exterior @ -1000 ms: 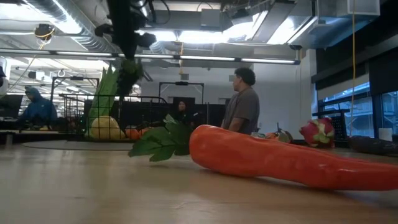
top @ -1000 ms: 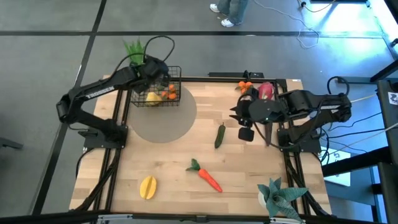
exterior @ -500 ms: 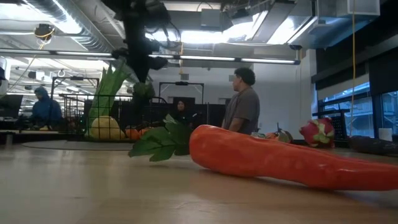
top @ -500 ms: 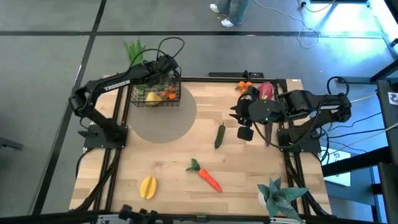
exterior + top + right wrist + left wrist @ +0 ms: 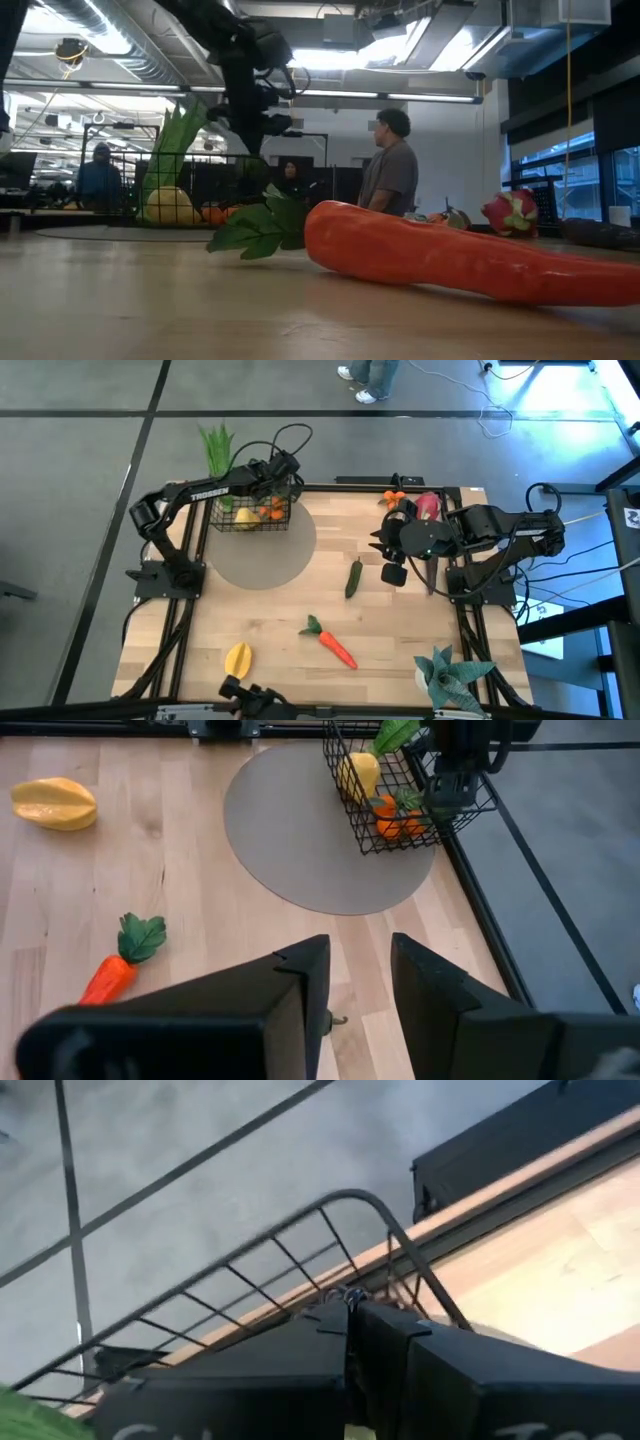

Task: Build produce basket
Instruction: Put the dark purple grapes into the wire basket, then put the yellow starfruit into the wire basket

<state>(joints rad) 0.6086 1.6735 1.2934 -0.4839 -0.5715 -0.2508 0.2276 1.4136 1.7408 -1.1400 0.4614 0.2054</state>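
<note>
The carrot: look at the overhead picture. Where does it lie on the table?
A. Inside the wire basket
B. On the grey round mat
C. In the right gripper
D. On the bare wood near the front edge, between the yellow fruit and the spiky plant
D. The carrot lies on bare wood, with the yellow fruit to one side and the spiky plant to the other, well away from the basket and the grey mat.

Basket (image 5: 250,512) contents partly hidden under left gripper (image 5: 283,468); leek (image 5: 217,445) base hidden behind the arm. Carrot (image 5: 470,262) cut off at low view's right edge. Left wrist view blurred.
</note>
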